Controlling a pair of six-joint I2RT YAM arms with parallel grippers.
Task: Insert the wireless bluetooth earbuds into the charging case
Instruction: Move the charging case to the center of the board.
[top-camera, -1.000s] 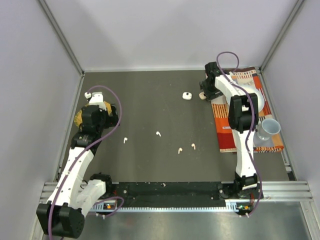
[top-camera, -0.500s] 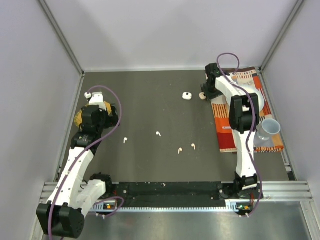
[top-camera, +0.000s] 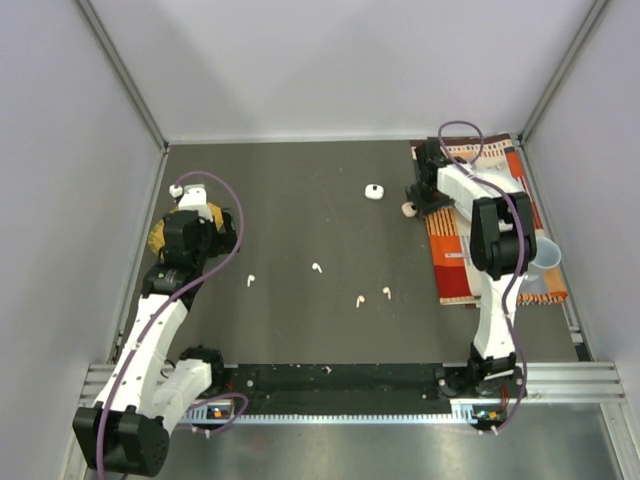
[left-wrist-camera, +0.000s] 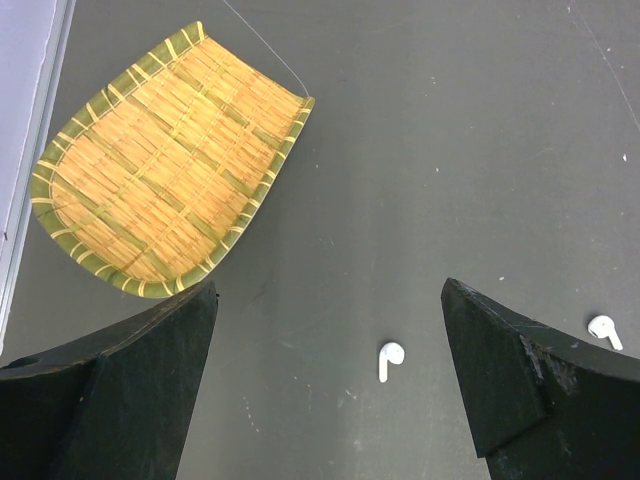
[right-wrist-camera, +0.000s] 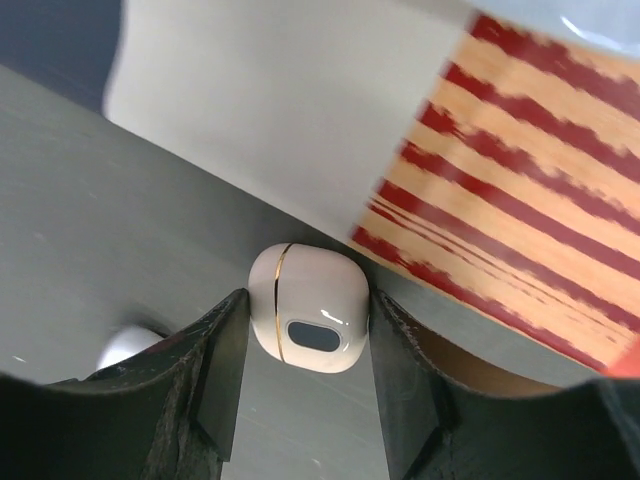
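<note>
- Earbuds lie loose in the middle of the dark desk (top-camera: 300, 180), four in all. The two white earbuds (top-camera: 317, 268) are on the left and the two peach earbuds (top-camera: 386, 292) on the right.
- Each pair lies a little apart, and none touches another.
- The peach case (right-wrist-camera: 310, 325) sits far from them, at the far right of the desk, just beside the left edge of the striped cloth (top-camera: 455, 280).
- The right pincer (right-wrist-camera: 310, 297) grips this case, with one finger pressed against each of its sides. Its lid seam and a dark oval window face the wrist camera.
- I cannot tell whether the case rests on the desk or hangs just above it.
- The white case (top-camera: 373, 192) stands alone on the desk, near the peach one on its left and not touching it.
- The left pincer (left-wrist-camera: 330, 290) hangs wide open with nothing between its fingers, over bare desk at the left side.
- A woven tray (left-wrist-camera: 160, 170) lies just beyond its left finger. One white earbud shows between the fingers in the left wrist view, and another at the right finger's edge.
- A cup (top-camera: 545, 255) stands on the cloth beside the right arm.
</note>
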